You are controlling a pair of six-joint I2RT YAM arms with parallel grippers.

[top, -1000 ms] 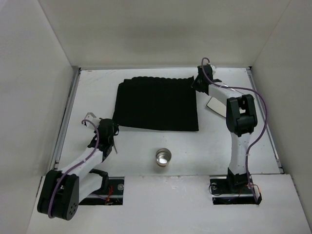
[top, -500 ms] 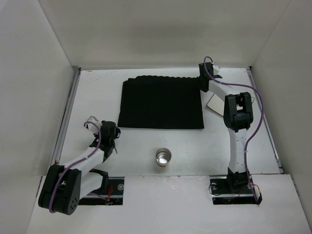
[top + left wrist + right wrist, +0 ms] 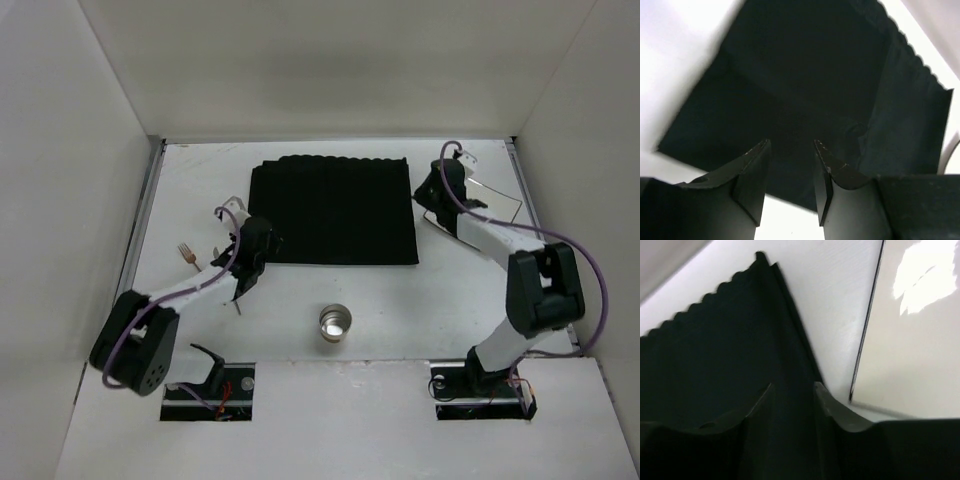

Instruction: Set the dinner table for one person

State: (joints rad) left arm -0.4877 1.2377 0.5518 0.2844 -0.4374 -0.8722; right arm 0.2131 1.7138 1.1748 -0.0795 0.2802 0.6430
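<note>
The dinner table (image 3: 450, 290) is the wide white tabletop. A black cloth mat (image 3: 330, 210) lies flat at its middle back. It also shows in the left wrist view (image 3: 805, 75) and the right wrist view (image 3: 715, 355). My left gripper (image 3: 258, 245) is open and empty, just above the mat's near left corner (image 3: 791, 145). My right gripper (image 3: 428, 192) is open over the mat's right edge (image 3: 793, 386), with the cloth under the gap. A small fork (image 3: 186, 252) lies on the table to the left. A metal cup (image 3: 336, 321) stands near the front middle.
A flat pale rectangular plate with a dark rim (image 3: 482, 203) lies right of the mat, beside my right gripper; it also shows in the right wrist view (image 3: 910, 340). White walls close the table on the left, back and right.
The mat slid slightly right, then stayed. My left gripper swung from the front left to the mat's near left corner, uncovering the fork. My right gripper moved from the mat's far right corner toward the front.
</note>
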